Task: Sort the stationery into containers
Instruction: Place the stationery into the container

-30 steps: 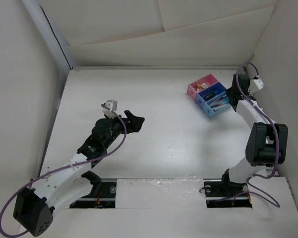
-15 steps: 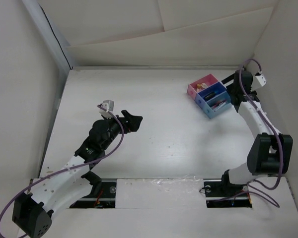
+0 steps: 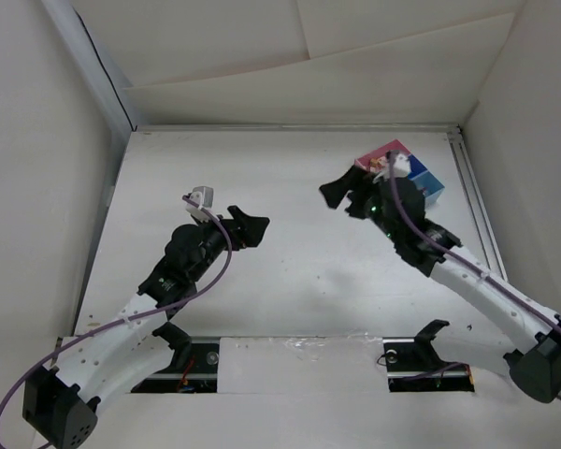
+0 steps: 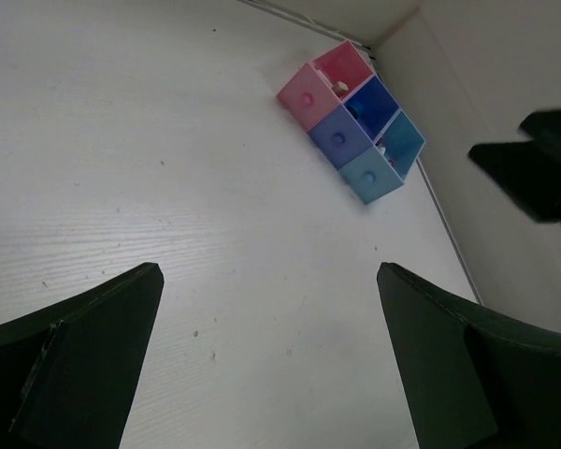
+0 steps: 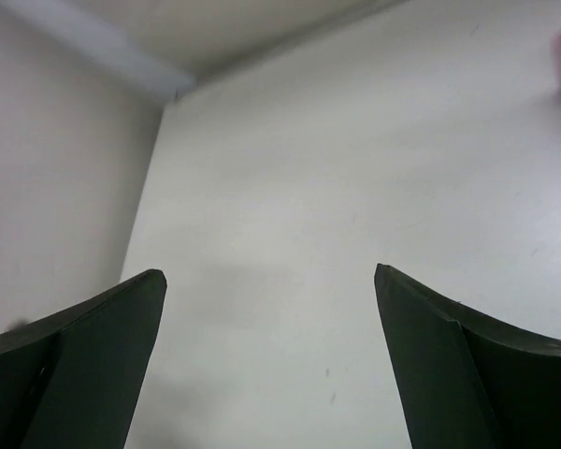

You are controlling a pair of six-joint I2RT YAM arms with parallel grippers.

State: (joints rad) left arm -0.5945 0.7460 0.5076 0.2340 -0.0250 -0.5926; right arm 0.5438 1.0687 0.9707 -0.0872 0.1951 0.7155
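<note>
The containers [image 4: 341, 138] are three trays joined in a row at the back right: pink [image 4: 307, 95], dark blue [image 4: 372, 103], light blue [image 4: 404, 142]. A small pale piece of stationery [image 4: 338, 86] lies in the pink tray; what is in the other trays is too small to tell. In the top view my right arm hides most of the containers [image 3: 381, 152]. My left gripper [image 3: 252, 229] hovers open over the table's left middle, nothing between its fingers [image 4: 93, 318]. My right gripper [image 3: 341, 194] hangs open and empty in front of the trays, pointing left [image 5: 269, 276].
White walls close the table at the back [image 3: 290, 89], left and right. A rail [image 3: 475, 210] runs along the right edge. The right gripper's dark fingers [image 4: 533, 173] show at the right of the left wrist view.
My right arm has swung from beside the containers at the back right to in front of them, and its jaws have opened. The left arm has hardly moved.
</note>
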